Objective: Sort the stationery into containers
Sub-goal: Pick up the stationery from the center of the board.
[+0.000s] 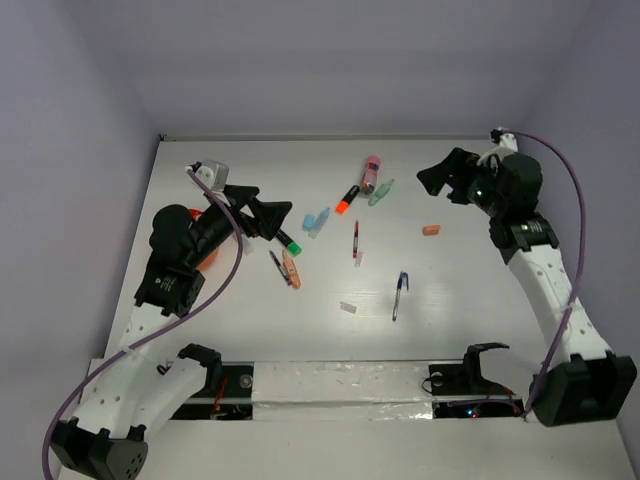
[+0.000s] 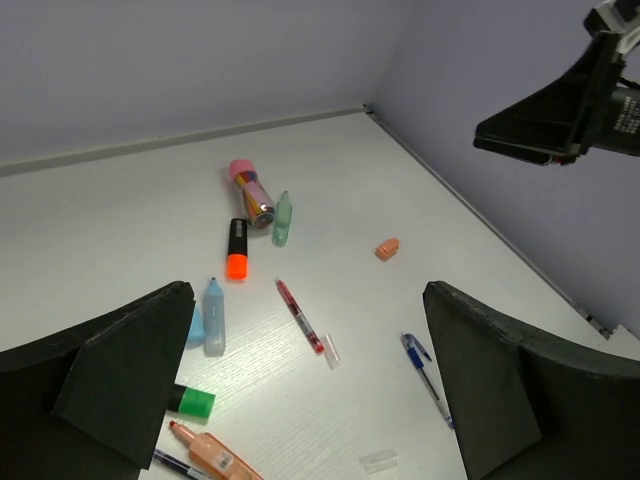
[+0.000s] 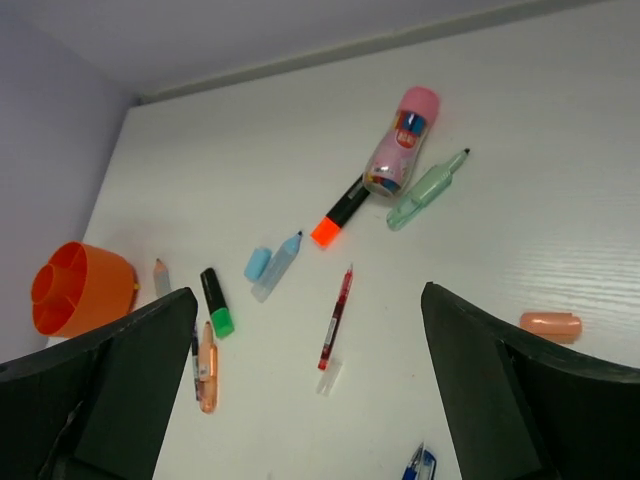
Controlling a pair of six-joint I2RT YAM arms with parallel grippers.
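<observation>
Bench, top view: the bench (image 1: 470,330) is carrying loose pieces across the middle of the frame: pink-capped tube (image 1: 372,172), orange marker (image 1: 347,200), red pen (image 1: 355,240), blue pen (image 1: 399,295), orange cap (image 1: 431,231) and green-capped marker (image 1: 287,242).
Pot, top view: the orange pot (image 1: 206,260) is sitting at centre left, mostly hidden behind the left arm.
Pincers, top view: the left pincer (image 1: 270,215) is hovering just up and left of the green-capped marker. The right pincer (image 1: 437,178) is hanging at upper right, apart from every piece.
Left wrist view: its fingers are standing spread wide and gripping nothing, with pens and markers lying on the bench beyond them.
Right wrist view: its fingers are likewise standing spread and empty. The pot is showing at lower left, with nothing visible in its compartments.
Progress: by my judgement no sorting is showing yet, and every piece in sight is waiting to be picked up.
</observation>
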